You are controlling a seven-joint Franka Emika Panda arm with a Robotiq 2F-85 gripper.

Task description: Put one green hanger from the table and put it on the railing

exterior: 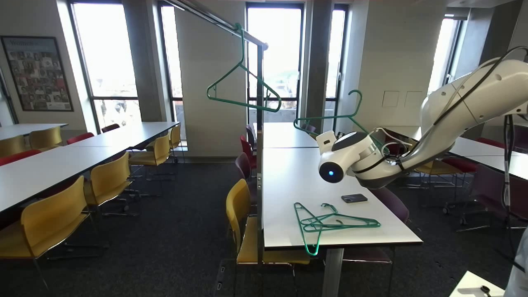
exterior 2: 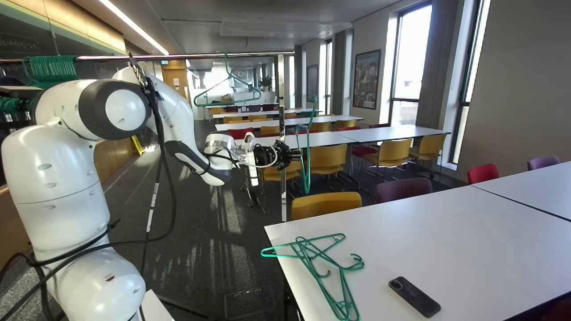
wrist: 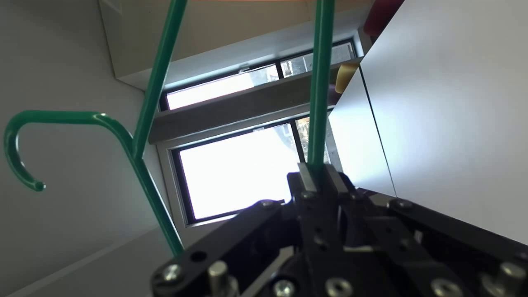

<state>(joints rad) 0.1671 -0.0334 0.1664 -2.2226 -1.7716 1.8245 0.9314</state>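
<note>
I've got the end effector (wrist: 319,175) clamped on the bottom bar of the green hanger (wrist: 321,90), which I hold in mid-air, hook uppermost in both exterior views, apart from the railing (exterior 2: 187,56). Another hanger (exterior: 241,64) hangs from that railing, near its end. Spare hangers (exterior: 346,226) lie overlapping on the table (exterior 2: 468,249), one corner poking past the edge, near a dark phone (exterior 2: 415,296).

Bright daylight, strong backlight in an exterior view and the wrist view. Windows (exterior: 105,49) blown out near-white, scenery outside washed. Ceiling strip light (exterior 2: 134,26) on. Light streaks across dark floor (exterior 2: 232,223). Wrist view: sheen on table (wrist: 420,103), glints on green hanger (wrist: 138,144); gripper (wrist: 319,175) dark, closest parts out of focus.
</note>
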